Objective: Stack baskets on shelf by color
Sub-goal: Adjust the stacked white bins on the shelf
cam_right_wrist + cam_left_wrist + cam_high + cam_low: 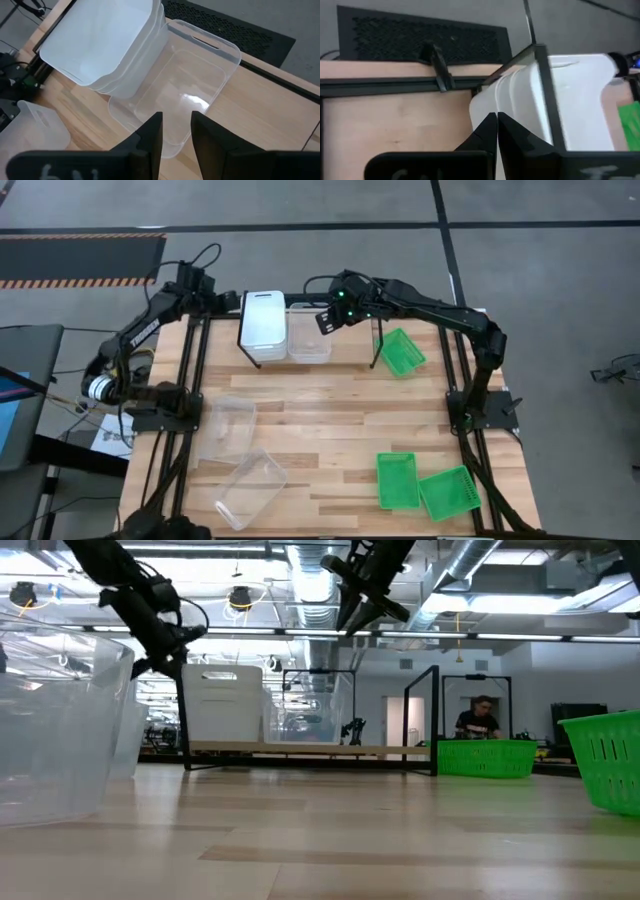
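On the low black-legged shelf with its pale wooden board (300,330), at the far edge of the counter (330,410), the white side looks settled: a nested stack of opaque white plastic baskets (264,323) sits at the shelf's left end. Just beside it, touching, a single clear see-through plastic basket (309,340) holds the middle spot. The right gripper (328,320) hangs above that clear one, its jaws partly apart with nothing between them; in its wrist view the clear basket lies straight below, empty.

The left gripper (496,131) waits by the white stack, jaws pressed together and empty.

Plenty left, I'd say. Two more clear baskets (225,423) lie on the near-left of the counter, one of them tilted (252,486). None of the bright green mesh-sided baskets is stacked: one (402,351) sits near the shelf's right end, though whether on the board or beside it I cannot tell; two more (397,479) and (450,492) sit side by side at the near right. So: whites done, clear just begun, green still to come.
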